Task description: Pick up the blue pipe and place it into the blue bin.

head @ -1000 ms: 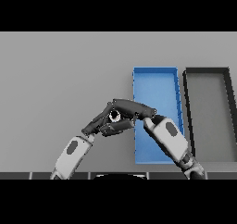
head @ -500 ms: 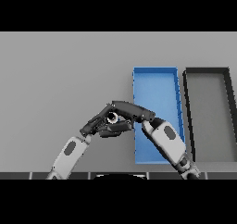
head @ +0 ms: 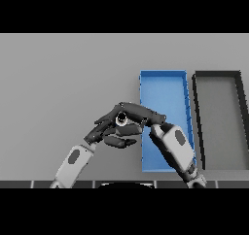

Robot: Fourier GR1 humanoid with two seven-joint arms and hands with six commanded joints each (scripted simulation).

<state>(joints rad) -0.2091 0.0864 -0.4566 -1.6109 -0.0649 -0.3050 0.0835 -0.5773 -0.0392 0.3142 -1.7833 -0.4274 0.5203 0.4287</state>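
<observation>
The right hand (head: 141, 115) reaches across in front of the robot, its dark fingers lying over a small round thing with a pale ring end (head: 121, 120). That is probably the blue pipe, though no blue shows on it. I cannot tell if the fingers truly grip it. The left hand (head: 114, 132) sits just under and beside it, fingers loosely bent, touching or nearly touching the right hand. The pipe seems to be just left of the blue bin (head: 163, 81), over the bench (head: 58, 83). To do this step well, lift straight up, keep the grip firm, then carry it right over the bin wall before letting go. A dark bin (head: 219, 78) sits farther right.
</observation>
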